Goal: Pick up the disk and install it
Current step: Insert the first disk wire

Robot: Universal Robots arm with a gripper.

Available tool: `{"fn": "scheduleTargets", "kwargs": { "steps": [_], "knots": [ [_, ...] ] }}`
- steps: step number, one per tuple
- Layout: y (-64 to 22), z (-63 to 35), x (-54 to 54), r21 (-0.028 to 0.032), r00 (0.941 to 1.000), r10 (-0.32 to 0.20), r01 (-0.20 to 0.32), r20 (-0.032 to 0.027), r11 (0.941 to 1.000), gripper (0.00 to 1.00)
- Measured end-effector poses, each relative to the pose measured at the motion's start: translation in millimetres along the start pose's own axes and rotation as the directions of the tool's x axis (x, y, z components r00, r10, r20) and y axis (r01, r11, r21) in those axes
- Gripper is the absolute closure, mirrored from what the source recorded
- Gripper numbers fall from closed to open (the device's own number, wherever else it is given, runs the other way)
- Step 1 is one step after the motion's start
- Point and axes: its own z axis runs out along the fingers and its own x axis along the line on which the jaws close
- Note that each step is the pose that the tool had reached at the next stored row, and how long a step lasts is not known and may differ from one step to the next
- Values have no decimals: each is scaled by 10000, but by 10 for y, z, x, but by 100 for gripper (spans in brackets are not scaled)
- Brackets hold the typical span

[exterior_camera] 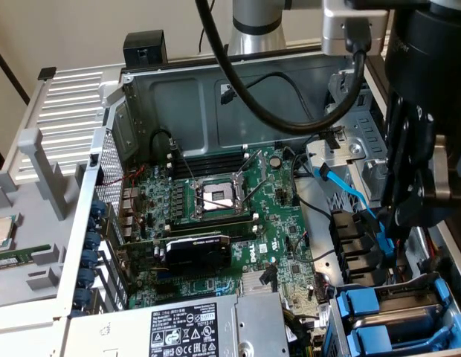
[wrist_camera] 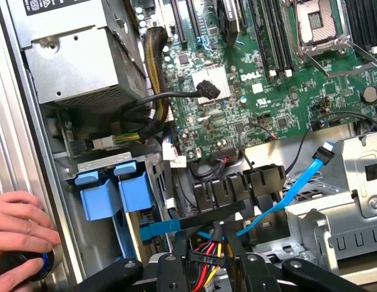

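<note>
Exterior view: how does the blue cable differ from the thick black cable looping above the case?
The blue cable is flat and thin; the black cable is round and much thicker. The blue cable lies low inside the case, by the metal cage; the black cable hangs in a loop from above. Both bend along their length.

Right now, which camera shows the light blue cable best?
The wrist view: the light blue cable lies in plain sight from its plug to the wire bundle. The exterior view shows part of it; the rest is hidden.
</note>
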Motion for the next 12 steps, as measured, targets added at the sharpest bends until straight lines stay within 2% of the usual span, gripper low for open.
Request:
{"fn": "scheduleTargets", "kwargs": {
  "steps": [8, 12],
  "knots": [
    [-10, -4, 29, 16, 10000, 12, -12, -6, 10000, 64],
    [-12, -4, 30, 51, 10000, 11, -11, -24, 10000, 64]
  ]
}}
